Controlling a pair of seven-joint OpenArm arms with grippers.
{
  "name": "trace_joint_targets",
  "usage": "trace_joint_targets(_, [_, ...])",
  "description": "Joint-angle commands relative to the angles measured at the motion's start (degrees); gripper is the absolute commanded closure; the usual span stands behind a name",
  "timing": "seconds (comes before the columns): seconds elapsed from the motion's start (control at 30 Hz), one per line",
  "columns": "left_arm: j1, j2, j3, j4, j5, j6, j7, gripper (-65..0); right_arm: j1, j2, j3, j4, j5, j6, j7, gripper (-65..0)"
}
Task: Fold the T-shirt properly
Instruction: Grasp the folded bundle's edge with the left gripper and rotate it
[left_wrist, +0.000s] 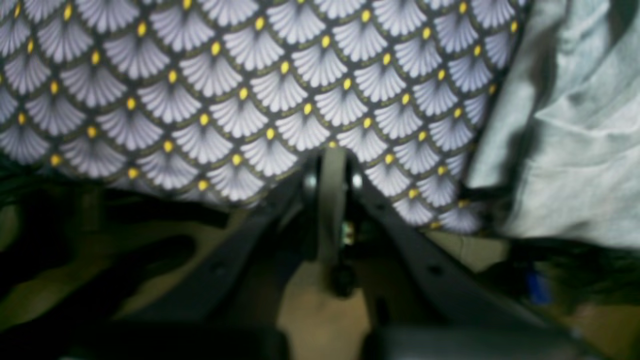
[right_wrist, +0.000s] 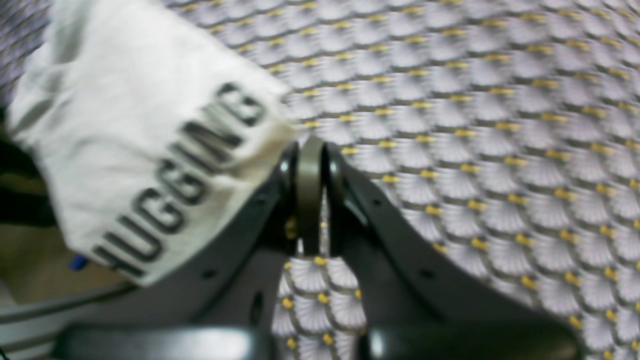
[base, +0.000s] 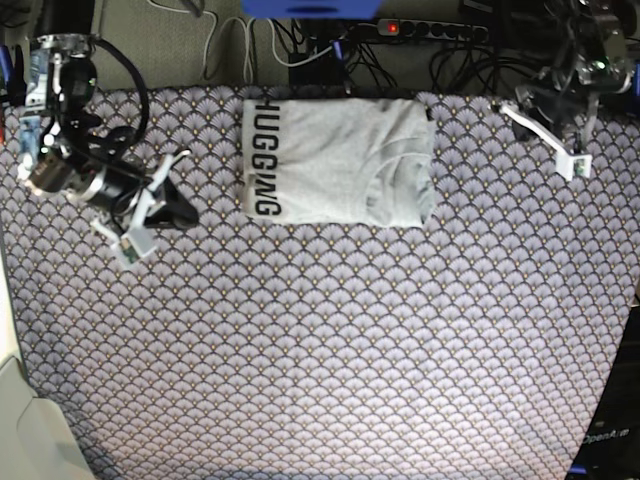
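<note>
The T-shirt (base: 340, 160) lies folded into a pale grey rectangle at the back middle of the table, with "HUGGING" along its left edge. My right gripper (base: 183, 212) is to its left over the cloth. In the right wrist view this gripper (right_wrist: 311, 150) is shut and empty, and the lettered edge of the T-shirt (right_wrist: 125, 150) lies just to its left. My left gripper (base: 545, 125) is to the right of the shirt near the back edge. In the left wrist view it (left_wrist: 332, 155) is shut and empty, with the T-shirt (left_wrist: 565, 125) off to its right.
The purple-grey fan-patterned table cloth (base: 330, 340) covers the whole table. Cables and a power strip (base: 420, 30) lie behind the back edge. The table's back edge and dark cables (left_wrist: 125, 235) show below the left gripper.
</note>
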Motion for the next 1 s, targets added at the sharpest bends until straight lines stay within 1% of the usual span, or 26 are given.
trace_joint_targets(0.0, [1.3, -0.3, 1.0, 0.8, 0.4, -0.1, 0.1, -0.3, 0.6, 1.4, 1.4, 1.0, 1.1, 0.6, 1.3, 0.0])
trace_joint_targets(0.2, [2.0, -0.1, 14.1, 0.6, 5.8, 0.2, -0.5, -0.3, 0.5, 1.7, 4.2, 1.0, 1.1, 0.6, 1.3, 0.0])
trace_joint_targets(0.27, [1.2, 0.4, 17.5, 0.6, 7.3, 0.2, -0.5, -0.3, 0.3, 1.7, 4.4, 1.0, 1.1, 0.6, 1.3, 0.0])
trace_joint_targets(0.33, [-0.5, 1.9, 20.4, 0.6, 8.8, 0.3, -0.2, -0.3, 0.1, 1.7, 4.3, 1.0, 1.1, 0.6, 1.3, 0.0])
trace_joint_targets(0.43, [-1.5, 4.4, 22.1, 0.5, 12.3, 0.3, 0.0, -0.3, 0.0, 2.2, 4.3, 0.8, 1.1, 0.6, 1.2, 0.0])
trace_joint_targets(0.57, [-2.9, 7.0, 24.2, 0.1, 16.6, 0.3, 0.0, -0.3, 0.1, 2.4, 4.3, 0.8, 1.1, 0.6, -1.0, 0.0])
trace_joint_targets(0.7, [-4.8, 7.4, 25.8, -4.2, 17.3, 0.3, 0.0, -0.3, 0.2, 2.4, 4.3, 0.8, 1.1, 0.6, -1.2, 0.0])
trace_joint_targets(0.8, [-5.5, 7.4, 25.7, -7.3, 17.1, 0.3, -0.4, -0.3, 0.0, 2.5, 4.4, 0.8, 1.1, 0.6, -1.2, 0.0])
trace_joint_targets(0.97, [-7.4, 7.5, 25.1, -8.6, 17.3, 0.3, -0.6, -0.3, -0.1, 2.5, 4.4, 0.8, 1.1, 0.6, -1.2, 0.0])
